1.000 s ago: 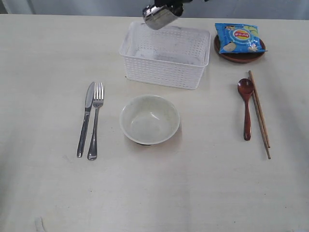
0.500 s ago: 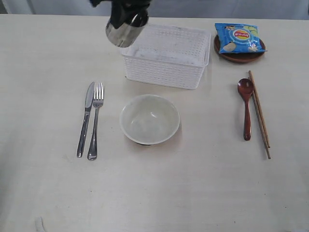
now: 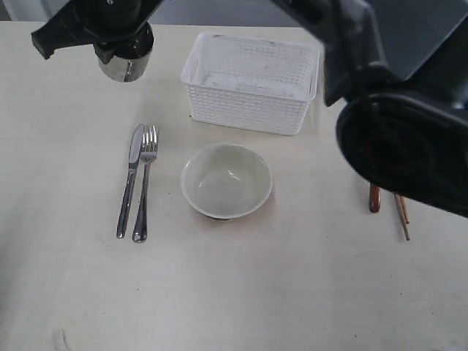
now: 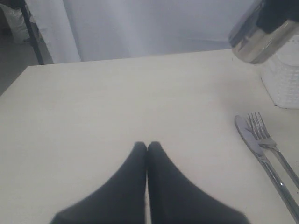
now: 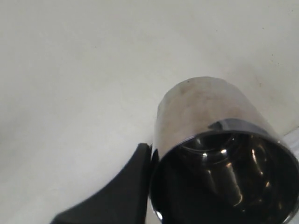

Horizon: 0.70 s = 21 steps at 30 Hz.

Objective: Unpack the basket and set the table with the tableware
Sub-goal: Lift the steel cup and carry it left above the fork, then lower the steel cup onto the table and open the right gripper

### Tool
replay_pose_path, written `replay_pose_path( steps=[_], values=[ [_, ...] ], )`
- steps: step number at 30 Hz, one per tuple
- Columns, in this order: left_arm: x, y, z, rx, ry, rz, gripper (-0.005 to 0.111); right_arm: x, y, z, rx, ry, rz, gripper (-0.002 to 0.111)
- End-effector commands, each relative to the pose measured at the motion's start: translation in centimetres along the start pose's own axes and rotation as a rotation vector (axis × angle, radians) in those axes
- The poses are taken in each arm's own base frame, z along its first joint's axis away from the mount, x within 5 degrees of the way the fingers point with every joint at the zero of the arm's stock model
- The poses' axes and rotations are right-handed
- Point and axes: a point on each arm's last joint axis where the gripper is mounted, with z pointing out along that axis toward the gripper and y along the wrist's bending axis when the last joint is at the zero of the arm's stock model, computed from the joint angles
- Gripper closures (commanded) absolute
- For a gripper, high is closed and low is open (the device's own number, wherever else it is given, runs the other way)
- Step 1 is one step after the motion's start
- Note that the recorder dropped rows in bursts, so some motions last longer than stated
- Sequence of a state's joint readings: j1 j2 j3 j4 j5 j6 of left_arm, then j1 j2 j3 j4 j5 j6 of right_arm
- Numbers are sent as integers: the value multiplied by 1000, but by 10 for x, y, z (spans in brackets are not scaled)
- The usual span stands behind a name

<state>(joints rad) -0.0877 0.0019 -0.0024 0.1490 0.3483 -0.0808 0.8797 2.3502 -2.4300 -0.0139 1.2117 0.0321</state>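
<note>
I am holding the steel cup (image 3: 126,62) in my right gripper (image 5: 152,156), out over the far left part of the table (image 3: 66,278). That puts it left of the basket (image 3: 252,80) and beyond the tips of the knife (image 3: 130,179) and fork (image 3: 146,183). The cup is hanging right at my fingertips, rim against them and body below, clear of the tabletop. Its mouth is facing up toward my wrist and its base is pointing down at the table. The long axis is leaning somewhat off upright.

My right fingers are standing only a sliver apart, pinching the cup's wall at the rim. One finger (image 5: 126,186) is lying against the outside; the other I cannot make out in the dark of the mouth.

My left gripper (image 4: 147,145) is hanging over bare table with its fingers pressed tip to tip, gripping nothing.

The bowl (image 3: 227,180) is sitting just in front of the basket, right of the fork. My right arm (image 3: 395,139) is covering most of the spoon (image 3: 374,199) and chopsticks (image 3: 402,216) — only their near ends are showing.
</note>
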Motion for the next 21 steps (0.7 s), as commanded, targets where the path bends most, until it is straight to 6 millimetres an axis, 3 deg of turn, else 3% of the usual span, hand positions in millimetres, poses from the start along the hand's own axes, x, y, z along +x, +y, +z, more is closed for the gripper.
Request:
replay_pose_path(
  steps=[1, 6, 9, 13, 21],
  values=[
    [0, 0, 0, 7, -2, -5, 107, 0, -6, 31, 45, -6, 1, 109],
    [0, 0, 0, 7, -2, -5, 107, 4, -16, 60, 77, -6, 7, 109],
    [0, 0, 0, 7, -2, -5, 107, 10, -35, 78, 84, 17, 45, 109],
    [0, 0, 0, 7, -2, -5, 107, 10, -48, 83, 38, 6, 68, 109],
    [0, 0, 0, 7, -2, -5, 107, 14, -45, 96, -19, 17, 57, 109]
  ],
)
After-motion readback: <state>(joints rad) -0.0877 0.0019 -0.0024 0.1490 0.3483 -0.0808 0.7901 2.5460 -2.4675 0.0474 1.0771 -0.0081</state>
